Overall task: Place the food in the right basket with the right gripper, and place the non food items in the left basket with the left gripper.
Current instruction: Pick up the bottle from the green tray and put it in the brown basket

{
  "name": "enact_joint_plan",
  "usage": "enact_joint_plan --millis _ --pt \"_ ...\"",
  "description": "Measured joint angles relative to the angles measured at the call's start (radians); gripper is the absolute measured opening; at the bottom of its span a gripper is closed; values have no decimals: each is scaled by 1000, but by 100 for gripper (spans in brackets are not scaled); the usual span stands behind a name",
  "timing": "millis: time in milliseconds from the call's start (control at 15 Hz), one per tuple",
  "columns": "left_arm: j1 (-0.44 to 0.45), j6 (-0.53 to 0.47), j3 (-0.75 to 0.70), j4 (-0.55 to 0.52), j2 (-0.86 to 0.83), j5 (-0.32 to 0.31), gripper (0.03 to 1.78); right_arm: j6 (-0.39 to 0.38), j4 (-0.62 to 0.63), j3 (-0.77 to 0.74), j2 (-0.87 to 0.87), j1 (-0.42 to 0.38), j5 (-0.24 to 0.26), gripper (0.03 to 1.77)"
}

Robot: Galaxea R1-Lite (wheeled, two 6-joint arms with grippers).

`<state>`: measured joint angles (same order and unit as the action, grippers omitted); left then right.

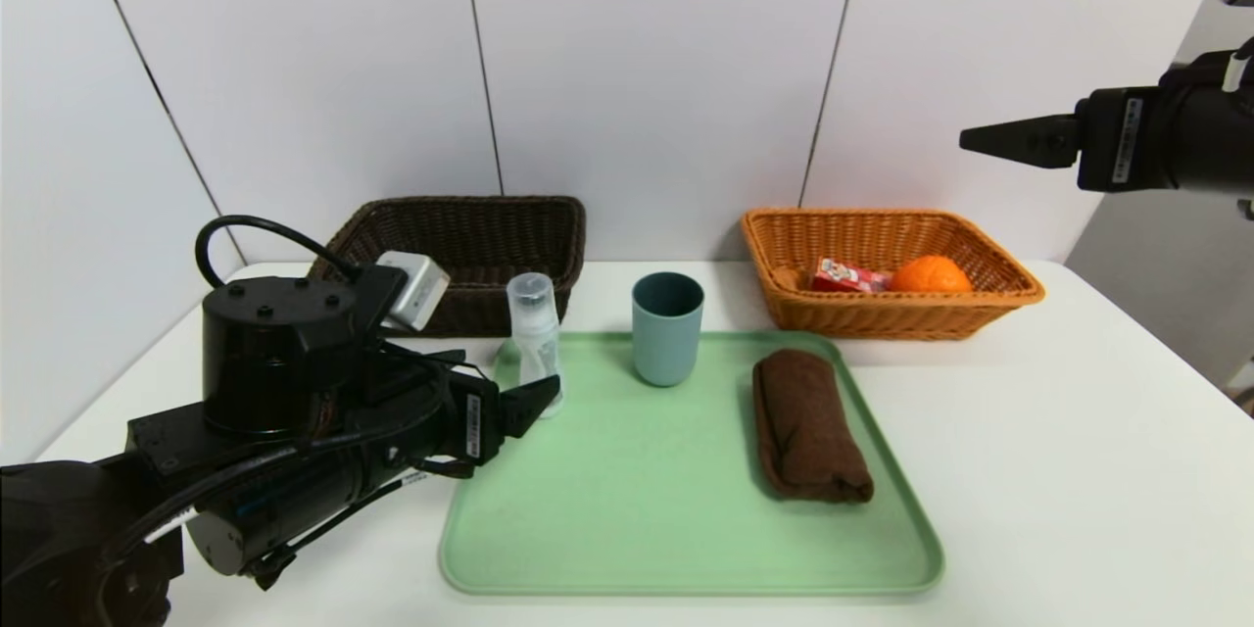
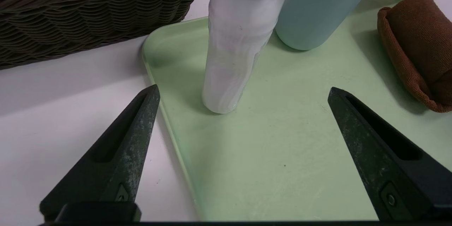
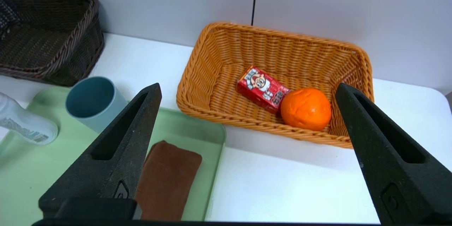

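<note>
spray bottle [image 1: 535, 338] upright at green tray [image 1: 686, 529] far-left corner | left end effector [image 2: 243, 93] spread just before it | blue cup [image 1: 667, 327], brown towel [image 1: 808, 426] also on tray | carton [image 1: 846, 276], orange [image 1: 929, 275] in orange basket [image 1: 999, 299] beyond tray | dark basket [image 1: 470, 225] behind bottle | right end effector [image 3: 247, 91] spread, raised above orange basket

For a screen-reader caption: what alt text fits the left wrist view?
The open left tool faces a clear bottle standing on a green tray. A blue cup stands just behind the bottle, a rolled brown towel lies on the tray, and a dark basket sits off the tray.
</note>
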<state>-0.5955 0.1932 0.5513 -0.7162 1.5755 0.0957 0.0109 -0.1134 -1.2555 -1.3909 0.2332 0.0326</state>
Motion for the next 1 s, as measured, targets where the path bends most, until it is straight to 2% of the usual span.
enact_joint_plan --millis 400,533,1000 --pt "1 20 -3 -112 35 -6 169 -11 154 118 34 -1 1 170" --pt "0 24 -7 -140 68 -5 169 -60 236 146 41 0 -3 170" --pt "-26 36 -5 -239 177 -6 169 -86 256 193 37 -1 -18 170"
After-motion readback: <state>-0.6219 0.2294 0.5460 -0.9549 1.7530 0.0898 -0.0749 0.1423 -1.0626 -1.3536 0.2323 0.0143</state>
